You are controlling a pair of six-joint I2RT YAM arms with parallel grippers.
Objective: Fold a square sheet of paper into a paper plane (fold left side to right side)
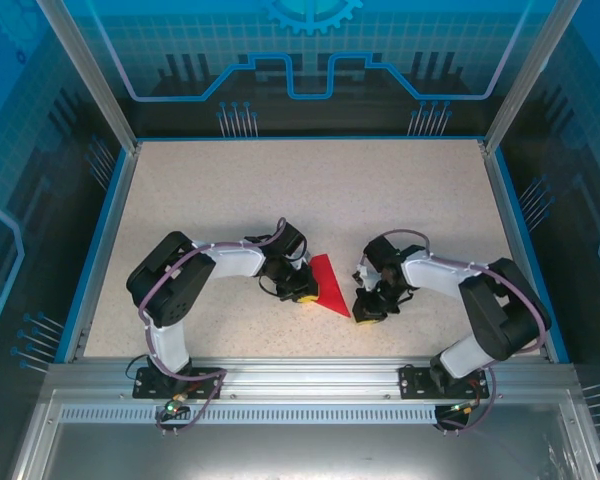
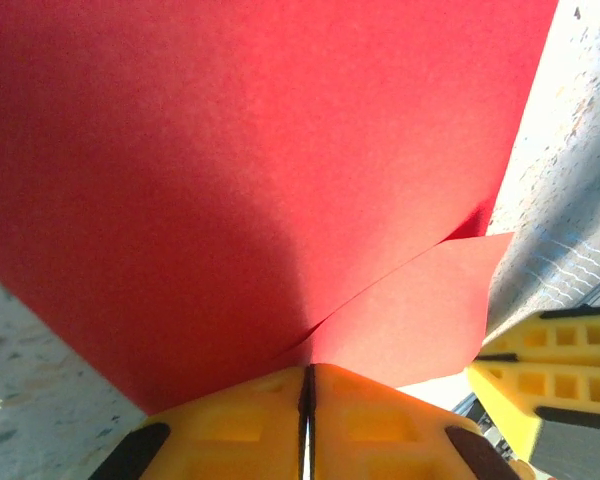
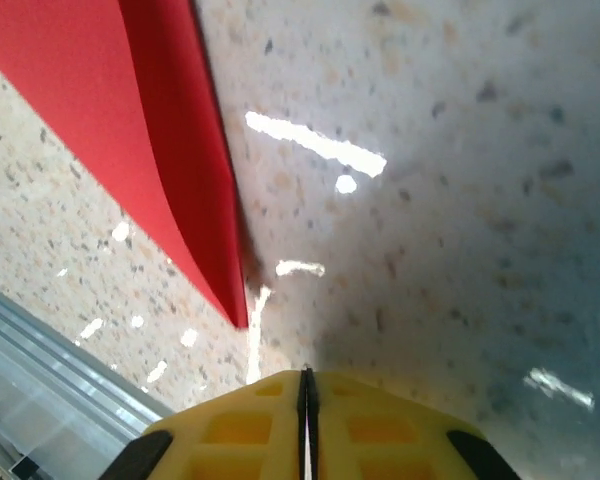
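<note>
- Top view: I see the square sheet of paper (image 1: 327, 285), folded into a pointed triangle, flat on the table (image 1: 280, 190) between the left gripper (image 1: 305, 294) and the right gripper (image 1: 367, 316).
- Left wrist: jaws pressed together, tips touching the paper's edge.
- Right wrist: jaws together on nothing, with the paper's point just beside them.

left arm (image 1: 180, 285) and right arm (image 1: 485, 305): black joints, white link shells, purple-grey cables (image 1: 151, 300), black base plates (image 1: 175, 381); yellow blocky fingers (image 2: 235, 425) with recessed pockets.

Red paper (image 1: 327, 284), folded triangle (seemingly two-layered), tabletop
</note>
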